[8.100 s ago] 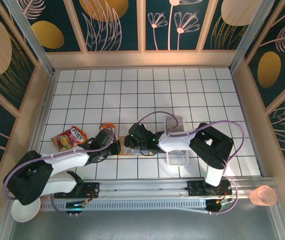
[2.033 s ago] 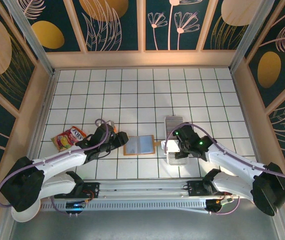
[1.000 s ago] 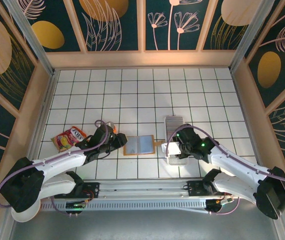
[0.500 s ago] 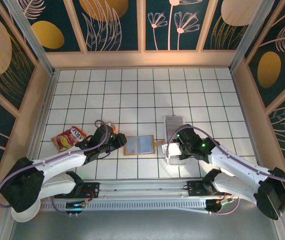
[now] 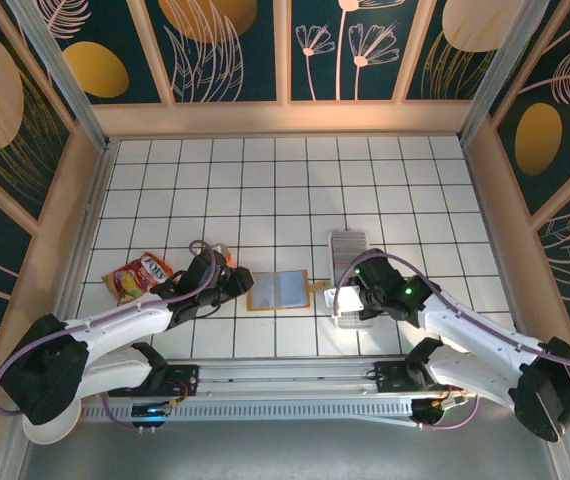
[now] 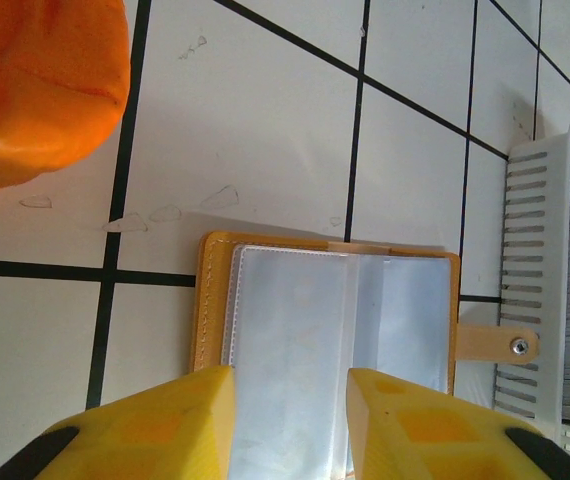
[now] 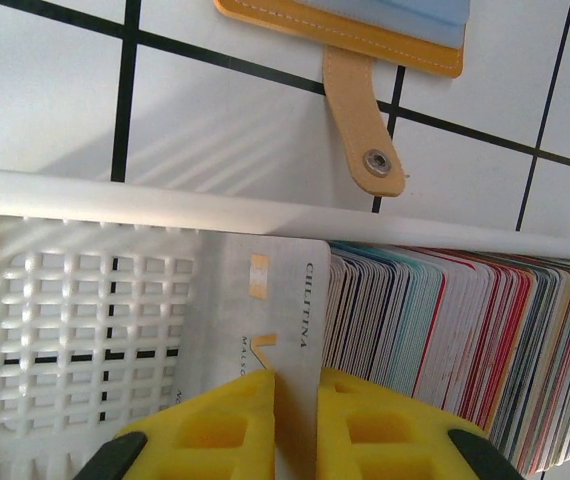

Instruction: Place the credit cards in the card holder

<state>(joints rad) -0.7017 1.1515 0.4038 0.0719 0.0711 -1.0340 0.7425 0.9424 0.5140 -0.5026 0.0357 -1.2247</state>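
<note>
The floor of the cell is a white tiled table top [image 5: 295,190] ruled with black grid lines. It is walled on three sides by dark teal panels [image 5: 235,50] painted with gold and peach flowers and set in pale wooden frames.

The small tan leather-like card holder [image 5: 278,290] lies open and flat near the middle, pale grey-blue inside, with its clasp tab [image 7: 363,135] pointing toward the white slotted plastic tray [image 7: 65,300] just beside it.

The thin plastic credit cards [image 7: 465,330] stand edge-on in a packed row in that tray. The right gripper [image 7: 295,390] is over the tray, its yellow fingers pinched nearly together on one pale card [image 7: 265,300] at the front of the row.

The left gripper [image 6: 290,400] hangs over the holder's near edge, with its fingers partly open and nothing between them.

A red-yellow snack packet [image 5: 140,275] lies well to the left.
</note>
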